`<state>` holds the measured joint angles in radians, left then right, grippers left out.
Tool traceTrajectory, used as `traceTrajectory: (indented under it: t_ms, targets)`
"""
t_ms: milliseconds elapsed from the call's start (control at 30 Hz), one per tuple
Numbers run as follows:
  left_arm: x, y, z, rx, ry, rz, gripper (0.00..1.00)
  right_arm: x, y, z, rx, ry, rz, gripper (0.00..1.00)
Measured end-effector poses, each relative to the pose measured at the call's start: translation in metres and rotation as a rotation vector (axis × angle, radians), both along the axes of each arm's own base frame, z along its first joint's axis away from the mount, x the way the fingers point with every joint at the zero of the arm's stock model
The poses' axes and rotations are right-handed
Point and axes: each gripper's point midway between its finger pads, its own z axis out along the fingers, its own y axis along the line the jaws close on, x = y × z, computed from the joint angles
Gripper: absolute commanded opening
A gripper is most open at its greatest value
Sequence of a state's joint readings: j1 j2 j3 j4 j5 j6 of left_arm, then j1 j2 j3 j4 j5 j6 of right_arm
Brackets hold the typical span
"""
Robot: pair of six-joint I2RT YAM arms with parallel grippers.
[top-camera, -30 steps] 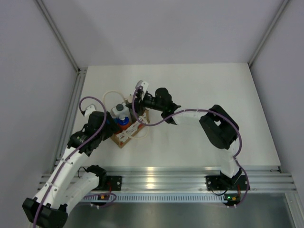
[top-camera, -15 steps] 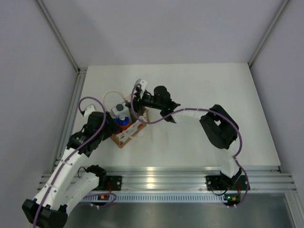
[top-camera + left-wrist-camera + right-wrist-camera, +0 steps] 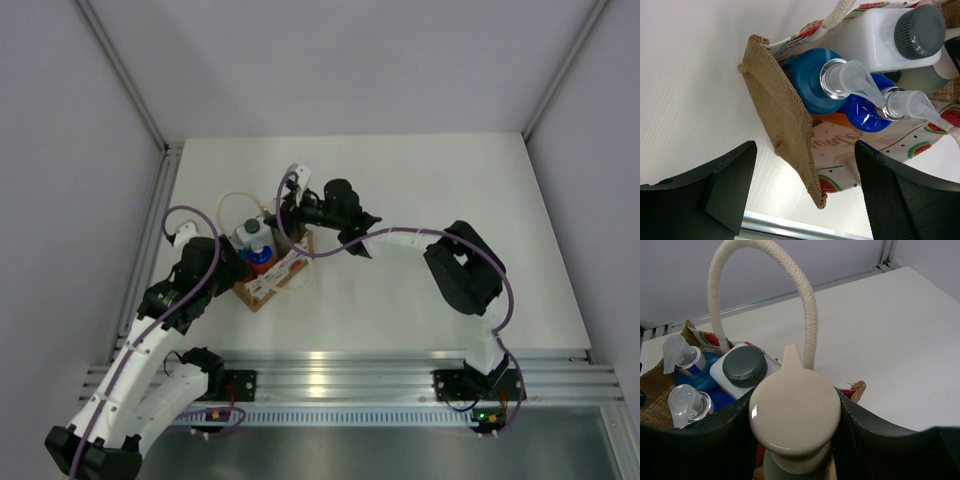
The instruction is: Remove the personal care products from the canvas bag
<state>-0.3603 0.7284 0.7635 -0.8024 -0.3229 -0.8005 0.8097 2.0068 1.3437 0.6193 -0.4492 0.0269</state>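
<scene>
The canvas bag (image 3: 272,282) stands on the table at the left. In the right wrist view my right gripper (image 3: 795,415) is shut on the grey bottle's beige pump top (image 3: 794,407), over the bag's mouth; the bottle's lower body is hidden. Beside it in the bag are the white bottle with dark cap (image 3: 744,367) and two blue bottles (image 3: 688,369) with clear spouts. In the left wrist view my left gripper (image 3: 805,155) is open, its jaws either side of the bag's burlap corner (image 3: 790,135) without touching it. The blue bottles (image 3: 812,80) and white bottle (image 3: 880,37) show there too.
A cream rope handle (image 3: 790,300) arches just behind the pump top. The other handle (image 3: 232,200) lies on the table in front of the bag. A metal rail (image 3: 340,375) runs along the near table edge, and grey walls enclose three sides.
My right gripper has shifted slightly left and away with the pump bottle. My left arm has drawn back a little toward the near left. The bag has stayed put.
</scene>
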Motion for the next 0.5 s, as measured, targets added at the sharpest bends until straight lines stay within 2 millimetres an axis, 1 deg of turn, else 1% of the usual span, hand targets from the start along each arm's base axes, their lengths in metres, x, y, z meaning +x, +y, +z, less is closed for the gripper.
traceTrajectory:
  t_ms: [67, 167, 333, 500]
  targets:
    - [0.0, 0.0, 0.0, 0.0, 0.0, 0.0, 0.84, -0.001, -0.001, 0.003, -0.003, 0.003, 0.0, 0.0]
    - [0.0, 0.0, 0.0, 0.0, 0.001, 0.0, 0.84, -0.004, -0.005, 0.014, -0.002, -0.001, 0.0, 0.0]
    - [0.0, 0.0, 0.0, 0.0, 0.001, 0.0, 0.84, -0.009, -0.009, 0.045, 0.031, -0.045, 0.001, 0.0]
    - [0.0, 0.0, 0.0, 0.0, 0.0, 0.0, 0.84, -0.014, -0.016, 0.067, 0.036, -0.08, -0.005, 0.0]
